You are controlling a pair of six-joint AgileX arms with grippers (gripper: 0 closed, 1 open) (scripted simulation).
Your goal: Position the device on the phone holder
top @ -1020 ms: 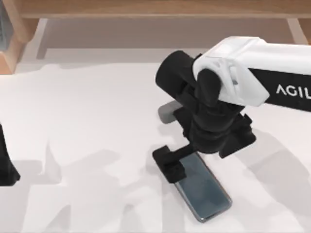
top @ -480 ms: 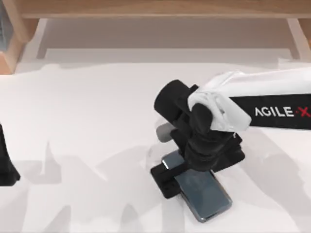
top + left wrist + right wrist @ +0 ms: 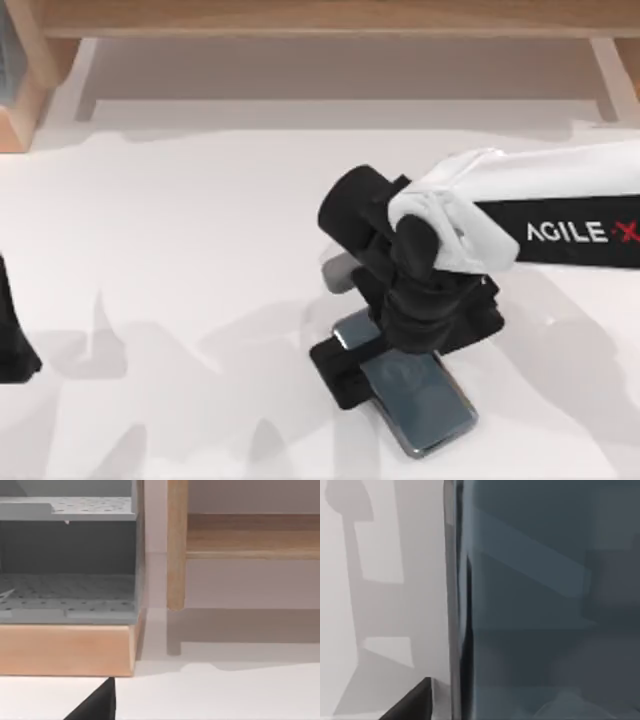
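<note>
With right tool grip state indeterminable over phone, seat squarely against black stand before release.

We see a white worktop with a wooden shelf along its far edge, and a grey perforated rack on a wooden base at its far left corner.

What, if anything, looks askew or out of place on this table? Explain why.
Nothing is spilled or damaged. The phone lies flat on the white table at a slant to its edges, not on the grey holder behind it. The right gripper is down over the phone's far end. The left arm sits parked at the table's left edge.
</note>
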